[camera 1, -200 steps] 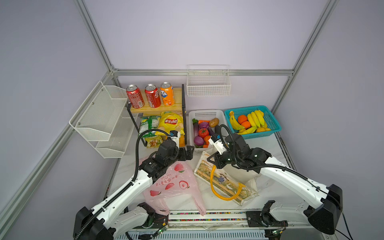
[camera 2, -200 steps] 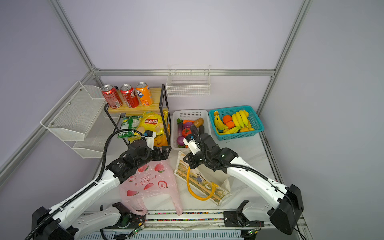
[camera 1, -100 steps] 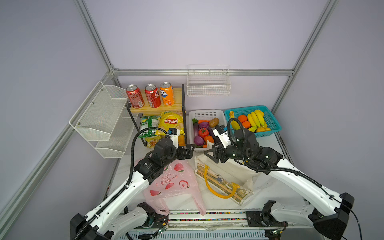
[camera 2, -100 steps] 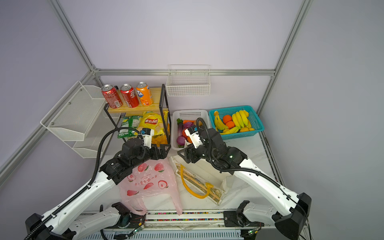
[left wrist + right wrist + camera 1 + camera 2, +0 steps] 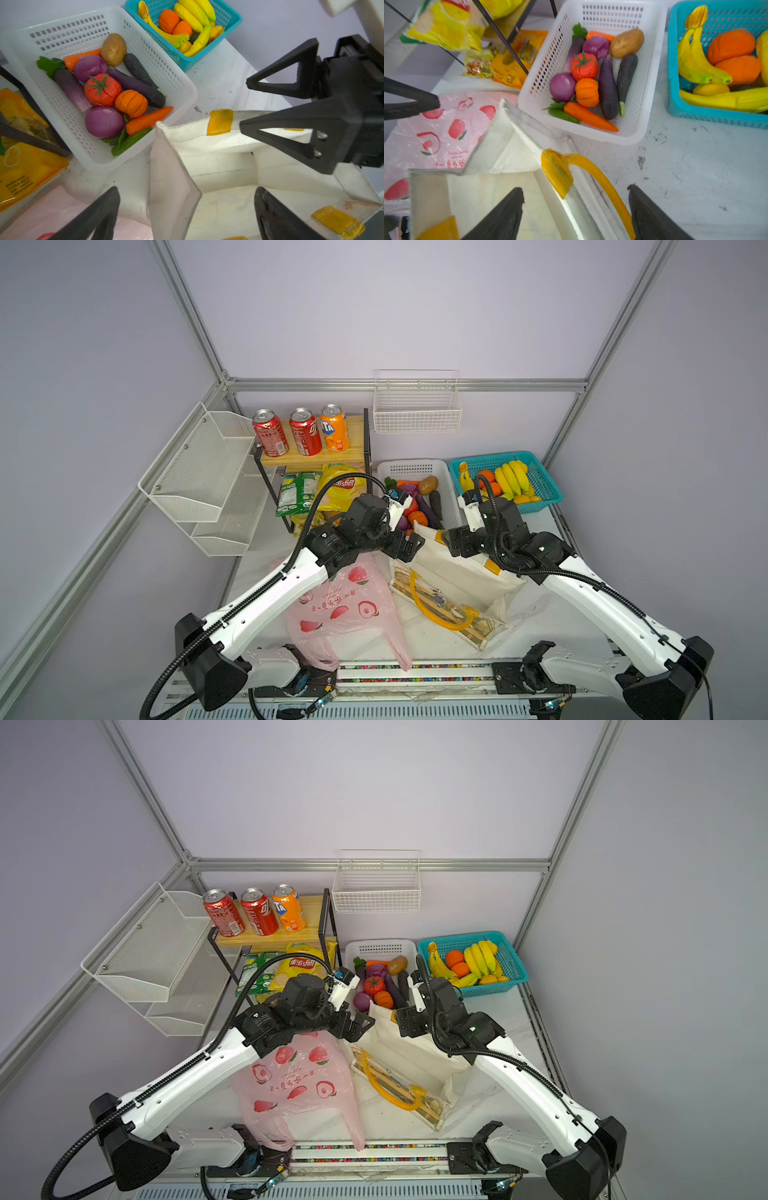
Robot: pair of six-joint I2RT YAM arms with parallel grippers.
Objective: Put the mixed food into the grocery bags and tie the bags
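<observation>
While the cream tote (image 5: pixel 457 572) stands with its mouth spread at the middle of the table (image 5: pixel 548 610), we find the pink bag (image 5: pixel 340 601) lying flat just beside it, toward the table's left front, its loops hanging over the front edge. We see the left gripper (image 5: pixel 187 188) with its jaws wide apart, straddling the tote's corner wall and holding nothing. The right gripper (image 5: pixel 574 187) is spread as well; the tote's rim and a yellow handle (image 5: pixel 556 172) lie between its fingers, unclamped.

Just behind the tote, the white basket (image 5: pixel 72 27) holds the tomato (image 5: pixel 102 90), the pumpkin (image 5: pixel 131 103), a purple onion (image 5: pixel 104 122) and an eggplant (image 5: pixel 136 85). At the back left corner we see two red soda cans (image 5: pixel 270 438) upright on the wooden shelf (image 5: pixel 316 460), with the yellow chip packet (image 5: pixel 340 485) beneath it. Bananas (image 5: pixel 513 481) fill the teal basket (image 5: pixel 540 489) at the back right.
</observation>
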